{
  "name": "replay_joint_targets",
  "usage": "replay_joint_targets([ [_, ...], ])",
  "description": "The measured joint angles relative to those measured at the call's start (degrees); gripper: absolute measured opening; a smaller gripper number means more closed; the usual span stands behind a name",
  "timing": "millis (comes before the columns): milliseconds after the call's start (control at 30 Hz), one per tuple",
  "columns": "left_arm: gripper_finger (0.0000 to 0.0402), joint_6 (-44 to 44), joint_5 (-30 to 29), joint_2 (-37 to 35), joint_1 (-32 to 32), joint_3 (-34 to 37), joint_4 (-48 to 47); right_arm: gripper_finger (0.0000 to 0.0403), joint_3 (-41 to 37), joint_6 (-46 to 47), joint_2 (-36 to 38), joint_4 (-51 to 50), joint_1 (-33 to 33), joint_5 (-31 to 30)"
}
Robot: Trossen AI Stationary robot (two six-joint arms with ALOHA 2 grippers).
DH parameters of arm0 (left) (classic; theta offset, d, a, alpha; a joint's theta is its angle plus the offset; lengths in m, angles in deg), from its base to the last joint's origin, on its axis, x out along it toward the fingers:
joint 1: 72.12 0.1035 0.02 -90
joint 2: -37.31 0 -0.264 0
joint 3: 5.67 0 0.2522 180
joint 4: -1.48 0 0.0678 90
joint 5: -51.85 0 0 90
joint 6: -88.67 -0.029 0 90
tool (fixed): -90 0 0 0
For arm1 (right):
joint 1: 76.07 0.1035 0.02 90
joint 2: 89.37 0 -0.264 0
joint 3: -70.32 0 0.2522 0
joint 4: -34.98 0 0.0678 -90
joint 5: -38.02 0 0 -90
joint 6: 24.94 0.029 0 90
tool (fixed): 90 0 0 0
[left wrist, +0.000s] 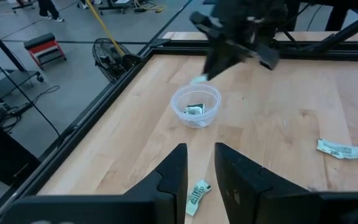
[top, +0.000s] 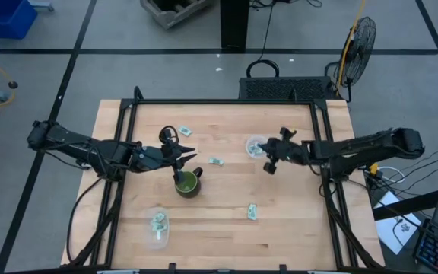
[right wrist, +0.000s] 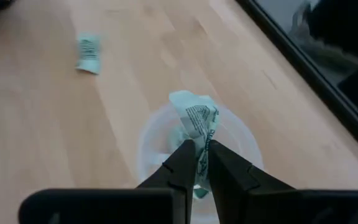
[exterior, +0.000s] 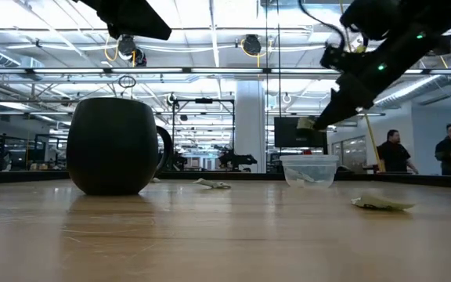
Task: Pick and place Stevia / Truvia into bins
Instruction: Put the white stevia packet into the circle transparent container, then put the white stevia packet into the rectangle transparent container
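Right claw [right wrist: 196, 149] pinching sachet [right wrist: 196, 119] over wood table [right wrist: 36, 124], bright workshop behind.

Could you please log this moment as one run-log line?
right claw: shut on pale green paper sachet, above clear round plastic cup | left claw: waiting near dark green mug

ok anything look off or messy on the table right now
Mildly. The sachet pinched in the right gripper over the clear tub is crumpled, but the dark green mug looks empty.
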Motion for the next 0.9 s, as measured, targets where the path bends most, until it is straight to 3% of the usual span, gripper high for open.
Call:
replay_joint_targets([
  [267, 0.0088, 0.0, 0.0, 0.0, 0.0, 0.0, 0.0, 0.0039, 0.4, -2.2, -3.9, -1.7, -8.8, 9.9],
  [400, 0.0088, 0.0, 0.0, 0.0, 0.0, 0.0, 0.0, 0.0063, 0.4, -5.7, -5.2, -0.9, -9.7, 9.4],
  [700, 0.0088, -0.9, -0.3, 0.0, 0.1, 0.0, 0.0, 0.0158, 0.4, -6.1, -5.6, 0.2, -10.4, 9.4],
  [900, 0.0088, -0.9, -0.3, 0.0, 0.1, 0.0, 0.0, 0.0188, 0.4, -12.6, -5.4, 8.6, -9.9, 9.4],
])
